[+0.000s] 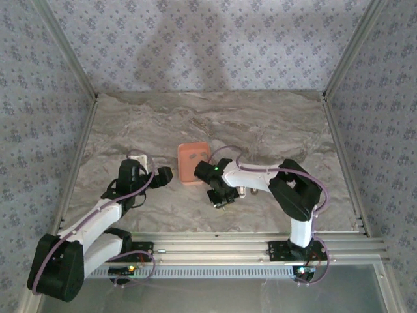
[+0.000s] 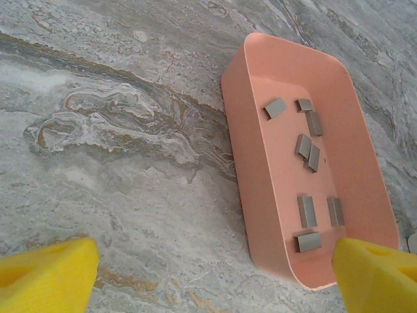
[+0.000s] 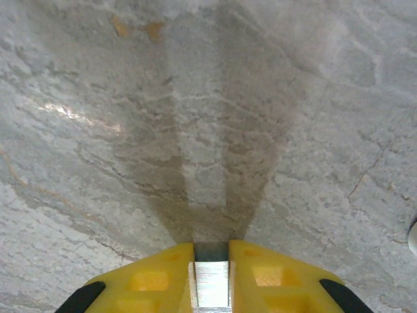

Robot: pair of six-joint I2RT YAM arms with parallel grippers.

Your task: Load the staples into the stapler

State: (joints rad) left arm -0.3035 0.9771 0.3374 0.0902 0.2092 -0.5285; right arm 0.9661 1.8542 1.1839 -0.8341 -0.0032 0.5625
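Eight flat grey staples (image 2: pixel 306 210) in smooth salmon tray (image 2: pixel 260 189) on veined marble (image 2: pixel 130 195); right gripper (image 3: pixel 212 251) clenches shiny metal strip (image 3: pixel 212 287), left gripper (image 2: pixel 214 274) gapes.

A robot test cell in a lab is shown, not a lived-in room: a marble-look table (image 1: pixel 260 124) is boxed in on three sides by panels (image 1: pixel 208 45) papered in a small floral print. The panels are framed by bare aluminium posts (image 1: pixel 75 60). A left arm (image 1: pixel 98 222) and a right arm (image 1: pixel 296 195) are bolted to a slotted aluminium rail (image 1: pixel 215 248) at the near edge, and purple cables (image 1: pixel 260 171) are left exposed along them.
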